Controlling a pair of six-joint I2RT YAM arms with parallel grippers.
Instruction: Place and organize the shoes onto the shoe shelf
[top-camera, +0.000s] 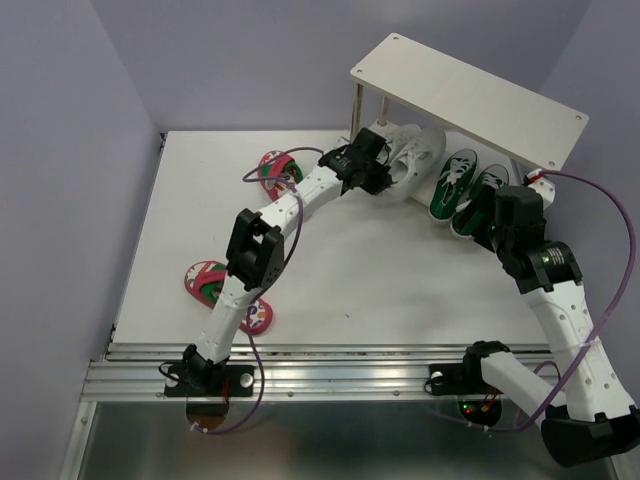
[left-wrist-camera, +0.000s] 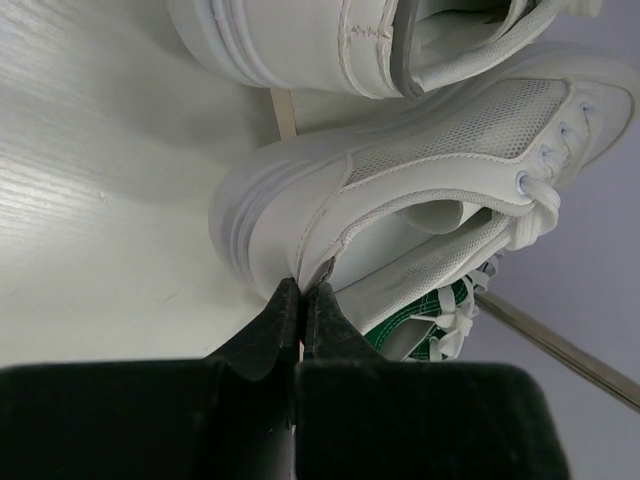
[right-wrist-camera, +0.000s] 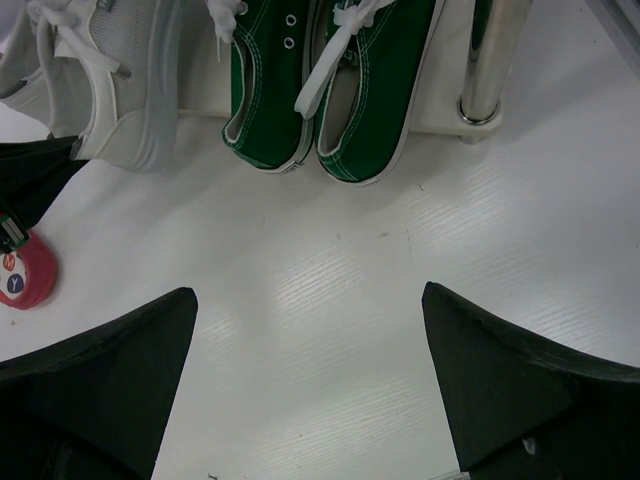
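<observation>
Fingers of the left gripper are pressed together and pinch the thin heel rim of a white sneaker. In the left wrist view the rim runs straight into the slit between the tips. At the right gripper the two black fingers stand as wide apart as they go. They hold nothing and hang over bare table, just short of the green heels.

Seen from above, with the arm bases at 6 o'clock, the closest shoe is a red-pink flip-flop at about 8 o'clock, partly hidden under the left arm. The second flip-flop lies farther back at 11 o'clock, just beside that arm's wrist. Both lie on the table, off the rack.

Toward 1 o'clock stands the shoe shelf. On its lower board the green sneakers sit side by side and touching, toes in. Their heels poke past the front edge, near a shiny post at the right end. On their 9 o'clock side is the pinched white sneaker, also heel outward. Just past it, away from the green pair, lies the other white sneaker. Whether the pinched shoe rests fully on the board cannot be told.
</observation>
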